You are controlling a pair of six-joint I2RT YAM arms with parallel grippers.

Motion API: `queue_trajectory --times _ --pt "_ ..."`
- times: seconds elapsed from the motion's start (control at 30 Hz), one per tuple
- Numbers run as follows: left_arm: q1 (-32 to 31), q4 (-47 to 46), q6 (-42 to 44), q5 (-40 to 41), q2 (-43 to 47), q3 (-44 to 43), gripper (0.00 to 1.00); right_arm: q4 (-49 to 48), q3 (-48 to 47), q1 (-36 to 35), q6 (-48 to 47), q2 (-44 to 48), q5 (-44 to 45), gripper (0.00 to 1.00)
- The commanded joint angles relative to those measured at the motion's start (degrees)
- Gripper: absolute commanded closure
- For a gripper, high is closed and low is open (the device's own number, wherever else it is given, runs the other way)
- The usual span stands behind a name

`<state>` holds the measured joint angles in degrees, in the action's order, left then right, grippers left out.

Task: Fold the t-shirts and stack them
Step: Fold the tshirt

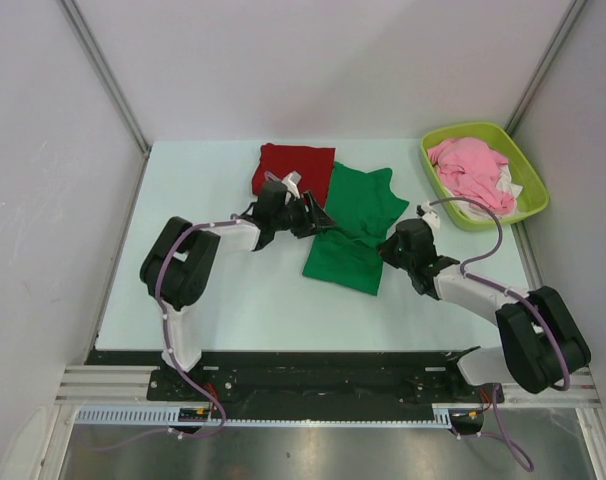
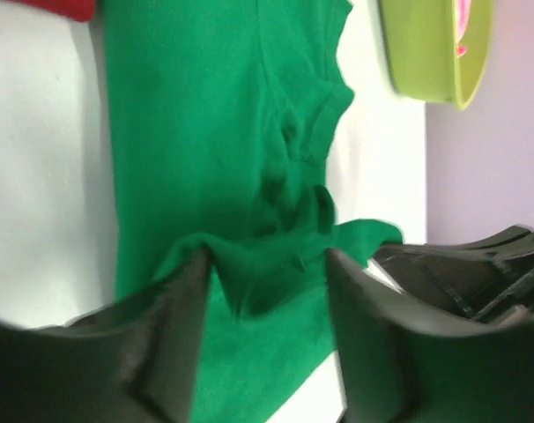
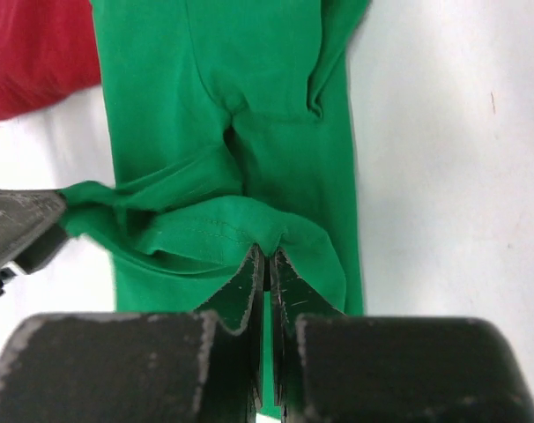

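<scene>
Presently, a bright green short-sleeved cotton t-shirt (image 1: 355, 225) is found partly folded on the pale table (image 1: 203, 180), with its near part doubled over. The right gripper (image 3: 269, 263) is set at this shirt's right edge, its jaws pressed together on a fold of the hem. The left gripper (image 2: 265, 273) is placed at the shirt's left edge with its jaws apart; bunched green cloth is seen between them, and no firm hold is evident. A dark red cotton t-shirt (image 1: 293, 165) is laid folded just beside the green shirt's far left corner. A lime-green plastic basin (image 1: 463, 129) holding a pink garment (image 1: 468, 165) is noted to the green shirt's right.
</scene>
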<state>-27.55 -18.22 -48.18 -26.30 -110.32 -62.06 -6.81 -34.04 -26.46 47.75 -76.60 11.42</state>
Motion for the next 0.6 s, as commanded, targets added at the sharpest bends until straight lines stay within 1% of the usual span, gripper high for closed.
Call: queue_trajectory --times 0.0,0.03,0.07,0.1,0.13,0.17,0.2,0.27,0.3,0.33,0.37,0.4,0.43,0.47,0.5,0.53,0.57 --pt "0.7 1.9 1.2 -0.8 -3.9 -6.5 0.30 -3.6 -6.5 2.3 -1.0 -5.0 0.6 1.00" --pt "1.4 2.6 1.4 -0.5 -4.6 -9.3 0.25 -3.3 -8.1 3.7 -1.0 -6.3 1.0 0.85" --pt "1.9 3.1 1.3 -0.8 -6.2 -10.9 0.09 -3.2 -10.8 4.3 -0.7 -7.7 1.8 0.65" --pt "2.6 3.8 1.2 -1.4 -6.8 -12.5 0.03 -4.1 -12.2 4.9 -1.1 -9.8 3.0 0.47" --pt "4.0 3.9 1.0 -2.0 -7.2 -15.1 0.00 -4.2 -13.5 6.1 -1.1 -10.8 4.8 0.15" --pt "4.7 5.1 0.9 -2.3 -7.5 -16.3 0.00 -3.9 -14.7 6.9 -1.1 -11.5 4.9 0.06" --pt "5.5 5.9 1.2 -2.4 -7.2 -17.4 0.00 -4.1 -16.3 7.6 -1.5 -11.8 4.9 0.00" --pt "6.8 7.7 2.5 -1.7 -5.4 -17.1 0.00 -3.2 -16.7 7.7 -2.4 -10.6 8.3 0.01" --pt "7.1 7.8 2.9 -1.7 -2.5 -15.8 0.00 -2.2 -16.7 7.8 -2.9 -9.5 8.9 0.00" --pt "7.2 7.8 3.4 -1.6 -0.6 -12.2 0.00 -0.6 -16.6 7.9 -3.0 -7.2 9.3 0.00" --pt "7.1 7.8 4.1 -0.6 1.3 -9.6 0.00 3.1 -16.4 7.5 -3.0 -5.9 9.2 0.00" --pt "6.9 7.5 4.2 -0.2 6.0 -6.8 0.01 5.0 -16.4 7.0 -3.5 -4.7 9.1 0.00" --pt "6.6 7.4 4.2 0.3 8.2 -0.8 0.00 6.6 -15.8 6.3 -3.7 -2.3 9.1 0.00" --pt "6.4 6.5 4.0 1.2 10.6 2.4 0.00 11.5 -15.4 5.0 -3.5 -1.1 9.0 0.00" --pt "5.9 6.3 4.0 1.5 12.7 5.5 0.00 12.9 -14.6 4.2 -3.5 0.1 8.5 0.00" --pt "5.1 6.5 4.0 2.2 16.2 10.9 0.00 14.4 -13.0 3.5 -2.9 2.8 8.1 0.00" --pt "4.4 5.6 3.6 3.3 17.7 13.7 0.00 16.7 -11.7 1.6 -2.7 4.2 8.2 0.00"
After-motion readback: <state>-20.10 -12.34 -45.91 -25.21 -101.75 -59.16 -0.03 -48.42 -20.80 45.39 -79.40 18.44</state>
